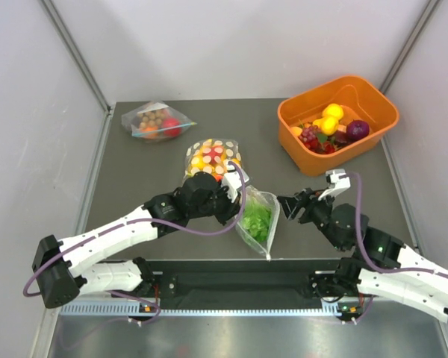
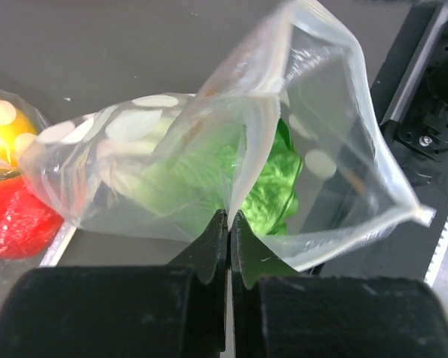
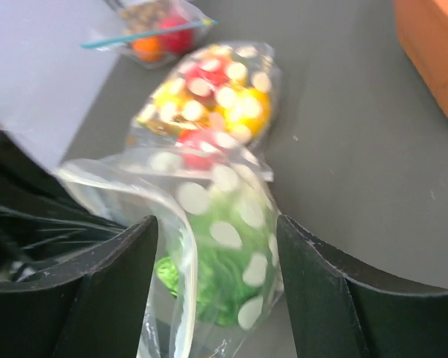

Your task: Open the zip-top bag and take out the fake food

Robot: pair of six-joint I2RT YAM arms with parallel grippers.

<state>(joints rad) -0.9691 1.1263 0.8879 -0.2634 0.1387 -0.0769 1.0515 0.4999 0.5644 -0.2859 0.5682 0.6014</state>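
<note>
L tool [image 2: 229, 224] pinched tight on zip-top bag [image 2: 336, 134] film; bag mouth upright just beyond tips. R tool [image 3: 215, 239] spread wide, bag just ahead of its gap. Green lettuce [image 2: 272, 186] inside bag.

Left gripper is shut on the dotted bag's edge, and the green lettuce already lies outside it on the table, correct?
No: the lettuce is inside the zip-top bag, not outside it. The left wrist view shows it behind the plastic, with the left gripper shut on the bag's edge.
</note>
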